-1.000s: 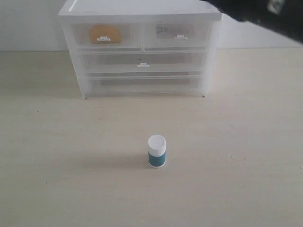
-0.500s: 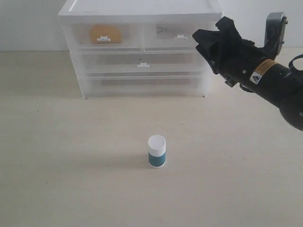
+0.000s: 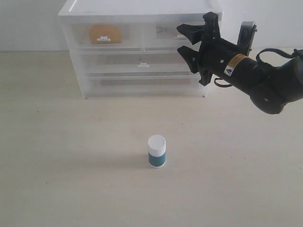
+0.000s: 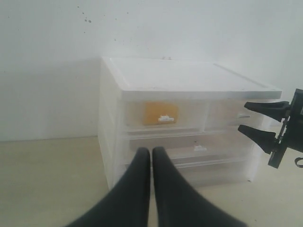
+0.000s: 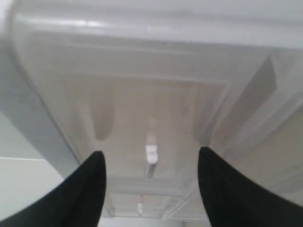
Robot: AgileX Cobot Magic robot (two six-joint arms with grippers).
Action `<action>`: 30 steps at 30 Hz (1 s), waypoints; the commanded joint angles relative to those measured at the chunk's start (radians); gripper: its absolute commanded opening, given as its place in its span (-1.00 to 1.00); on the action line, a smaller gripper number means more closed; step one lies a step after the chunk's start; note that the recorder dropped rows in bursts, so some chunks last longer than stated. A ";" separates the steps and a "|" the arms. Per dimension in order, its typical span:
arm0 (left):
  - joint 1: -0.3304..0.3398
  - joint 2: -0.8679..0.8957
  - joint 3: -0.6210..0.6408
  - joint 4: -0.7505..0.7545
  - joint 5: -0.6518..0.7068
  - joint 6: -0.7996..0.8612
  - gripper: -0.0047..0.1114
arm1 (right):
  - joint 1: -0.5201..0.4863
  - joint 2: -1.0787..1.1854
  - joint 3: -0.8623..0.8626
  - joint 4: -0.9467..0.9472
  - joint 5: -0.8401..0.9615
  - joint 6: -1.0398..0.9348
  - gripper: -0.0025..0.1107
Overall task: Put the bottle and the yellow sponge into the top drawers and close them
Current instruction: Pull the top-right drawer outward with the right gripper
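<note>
The bottle (image 3: pixel 156 151) stands upright on the table, in front of the drawer unit and apart from both grippers. The yellow sponge (image 3: pixel 105 33) shows through the front of the top left drawer (image 3: pixel 123 34), which is shut. My right gripper (image 3: pixel 182 40) is open and hangs just in front of the top right drawer (image 3: pixel 163 32), also shut. In the right wrist view that drawer's tab handle (image 5: pixel 151 152) lies between the spread fingers of the right gripper (image 5: pixel 150 158). My left gripper (image 4: pixel 151 152) is shut on nothing, back from the unit, and out of the exterior view.
The white drawer unit (image 3: pixel 140 7) stands at the back against the wall. Two full-width drawers (image 3: pixel 142 64) sit below the top pair. The right arm (image 3: pixel 255 75) reaches in from the right edge. Bare table surrounds the bottle.
The right arm has swung down and leftward from the upper right corner to the front of the top right drawer, its fingers open. The bottle and drawers have not moved.
</note>
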 commanded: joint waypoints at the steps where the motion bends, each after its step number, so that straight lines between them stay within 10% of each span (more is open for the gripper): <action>1: -0.004 -0.004 0.003 -0.002 0.004 0.002 -0.85 | 0.000 0.011 -0.023 0.020 -0.024 -0.019 -0.27; 5: -0.004 -0.004 0.003 -0.002 0.004 0.002 -0.85 | -0.002 0.011 -0.023 -0.001 -0.032 -0.023 -0.96; 26: -0.004 -0.004 0.003 -0.002 0.012 0.011 -0.85 | -0.002 -0.336 0.571 -0.250 -0.155 -0.459 -0.95; 30: -0.004 -0.004 0.003 -0.002 0.012 0.011 -0.85 | 0.000 -0.338 0.569 -0.273 -0.103 -0.450 -0.64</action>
